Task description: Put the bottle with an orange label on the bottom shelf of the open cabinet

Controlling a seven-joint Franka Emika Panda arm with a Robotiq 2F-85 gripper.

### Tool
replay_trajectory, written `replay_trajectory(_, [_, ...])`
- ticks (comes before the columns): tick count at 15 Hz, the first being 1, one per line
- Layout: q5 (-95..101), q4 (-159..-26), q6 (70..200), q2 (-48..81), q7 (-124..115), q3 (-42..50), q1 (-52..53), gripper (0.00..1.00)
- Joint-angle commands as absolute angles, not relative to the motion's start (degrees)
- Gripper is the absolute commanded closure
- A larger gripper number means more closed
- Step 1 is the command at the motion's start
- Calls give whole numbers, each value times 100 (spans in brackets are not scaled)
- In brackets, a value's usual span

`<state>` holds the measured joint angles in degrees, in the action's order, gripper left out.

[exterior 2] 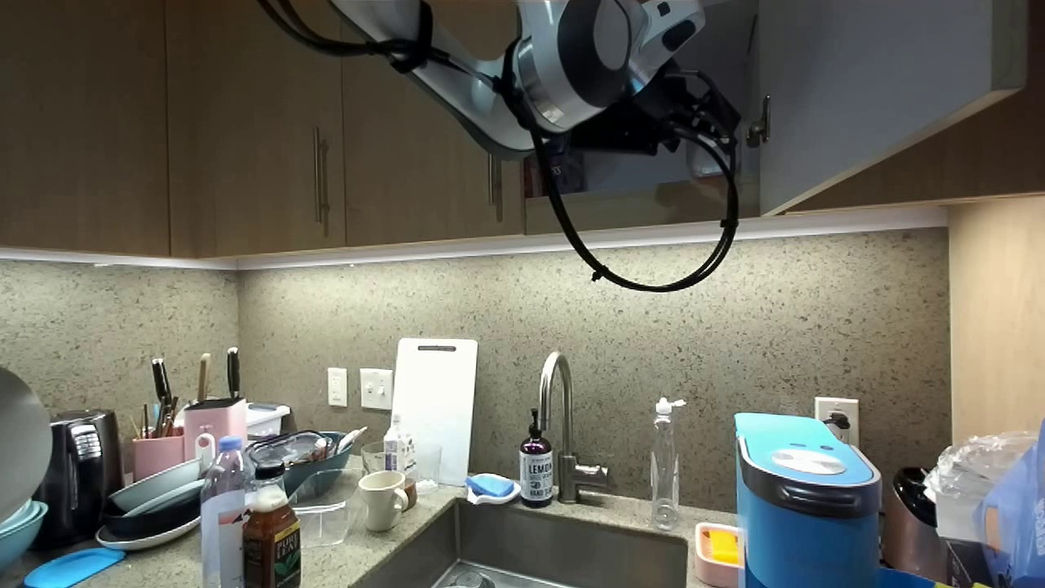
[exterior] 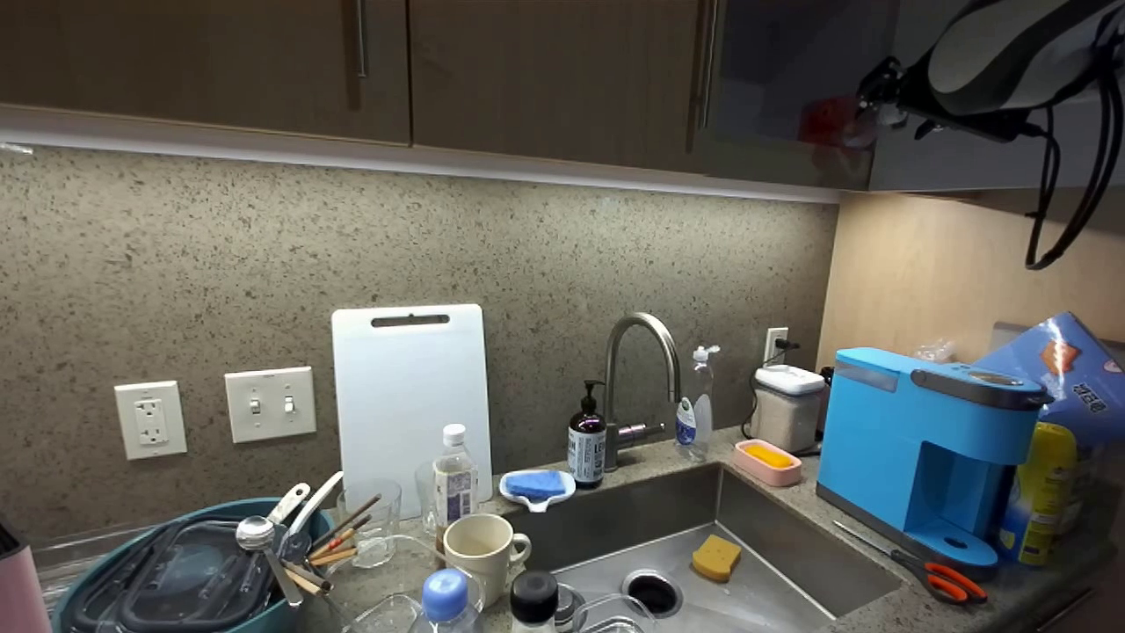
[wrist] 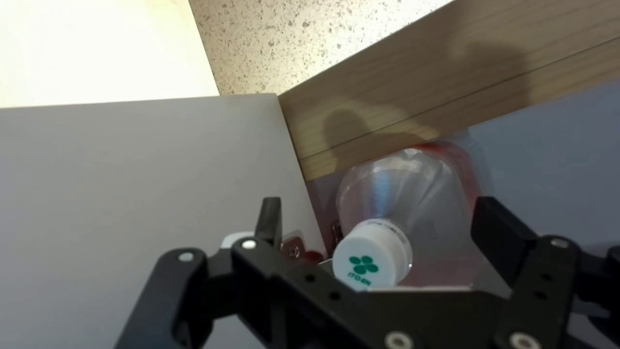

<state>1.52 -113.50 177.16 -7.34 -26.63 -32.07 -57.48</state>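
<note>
gripper (wrist: 378, 208) jaws spread wide, no hold visible. white-capped, orange-labelled bottle (wrist: 411, 198) is between them in the cabinet (exterior 2: 604, 208), near the front of the bottom shelf (wrist: 542, 160) (upright or leaning, can't tell). risk: crooked retreat, jaw snags neck, drags it off the edge.
</note>
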Motion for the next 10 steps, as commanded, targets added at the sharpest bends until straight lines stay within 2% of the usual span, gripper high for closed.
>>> replay_trajectory(1, [152, -11350, 17716, -734, -2663, -3206, -5748, 0])
replay_trajectory(5, [182, -11277, 17881, -608, -2765, -3272, -5776, 0])
replay_trajectory(10, [349, -11075, 18734, -181, -2930, -3534, -5854, 0])
